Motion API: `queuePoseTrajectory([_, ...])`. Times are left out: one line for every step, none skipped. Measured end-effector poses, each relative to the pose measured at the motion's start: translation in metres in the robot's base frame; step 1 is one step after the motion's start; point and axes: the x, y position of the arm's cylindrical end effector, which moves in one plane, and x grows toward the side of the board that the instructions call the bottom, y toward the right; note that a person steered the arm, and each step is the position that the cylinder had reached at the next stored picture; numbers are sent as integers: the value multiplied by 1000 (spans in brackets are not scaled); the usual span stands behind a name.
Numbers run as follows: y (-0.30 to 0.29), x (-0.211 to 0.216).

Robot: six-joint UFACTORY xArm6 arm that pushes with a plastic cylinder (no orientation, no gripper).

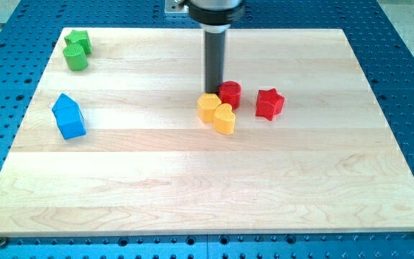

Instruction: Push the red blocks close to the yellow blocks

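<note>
Near half of wooden board (207, 201): bare wood, nothing on it.

Mid-board, centre: yellow heart block (224, 119) is nearest of the cluster. Touching it on its far-left side, yellow hexagon block (208, 108). The two yellows sit as a pair.

Just behind and right of the pair: red cylinder block (230, 94), touching or nearly touching the yellow heart's far edge; can't tell if there is a gap.

Right of the cyl., set apart from it: red star block (269, 103), roughly level w/ the yellow hexagon in depth. Near the yellows but not in contact.

My tip (215, 91) is down at board level, directly left of the red cyl. and just behind the yellow hexagon; appears to touch the cyl.'s left side, exact contact not resolvable. Rod rises straight up to the arm housing at far edge. No fingers on this rig, so nothing grasped: tip only abuts.

Left side, mid depth: blue cube block (69, 116), w/ blue triangle block touching behind it, well apart from cluster.

Far-left corner: green cylinder block (76, 57), w/ green star block (78, 40) touching behind it.
</note>
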Motion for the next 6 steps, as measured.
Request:
queuePoseTrajectory([66,0])
queuePoseTrajectory([116,1])
queuePoseTrajectory([150,30])
queuePoseTrajectory([99,42])
queuePoseTrajectory([53,42])
queuePoseTrajectory([93,34])
